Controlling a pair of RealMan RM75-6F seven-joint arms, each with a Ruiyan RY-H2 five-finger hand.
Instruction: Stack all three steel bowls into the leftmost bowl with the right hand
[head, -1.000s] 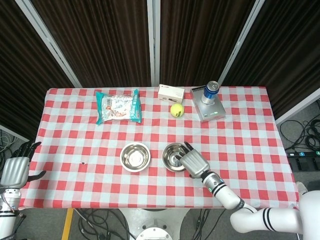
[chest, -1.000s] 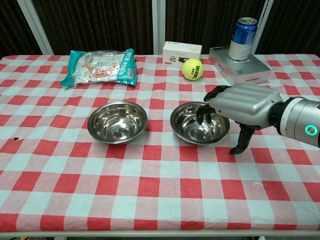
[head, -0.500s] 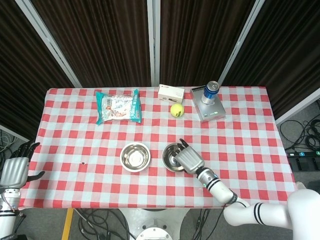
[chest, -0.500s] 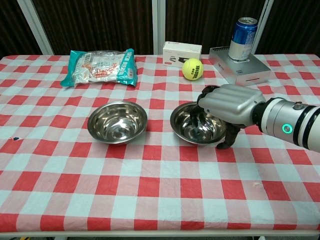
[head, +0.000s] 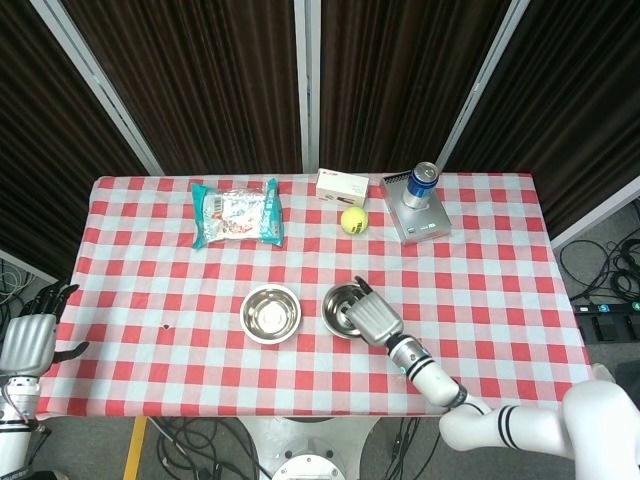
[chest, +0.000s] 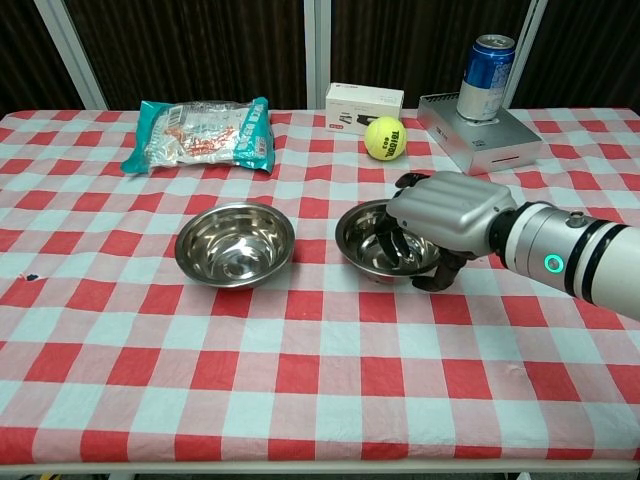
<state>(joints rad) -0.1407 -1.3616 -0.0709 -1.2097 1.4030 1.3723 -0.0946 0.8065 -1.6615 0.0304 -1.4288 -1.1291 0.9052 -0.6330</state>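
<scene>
- Since the earlier frames, the right robot hand has travelled toward 9 o'clock, and the right-hand steel bowl has shifted slightly the same way with it.
- Right robot hand state: grasping the right-hand steel bowl at its 3 o'clock rim, fingers inside the basin, thumb outside the wall.
- Left robot hand: released, holding nothing, off the worktop at its 9 o'clock edge.
- Location: the held bowl sits just beside the leftmost steel bowl, not touching it. Only two bowls are distinguishable; nested bowls cannot be confirmed.
- Handling estimate: thin polished steel, rigid, light, slippery. Pinch across the rim; keep level during lift.
- Materials: mirror-finished round bowls on soft checked cloth.
- Nearby: crinkled snack packet, tennis ball, drink can.
</scene>
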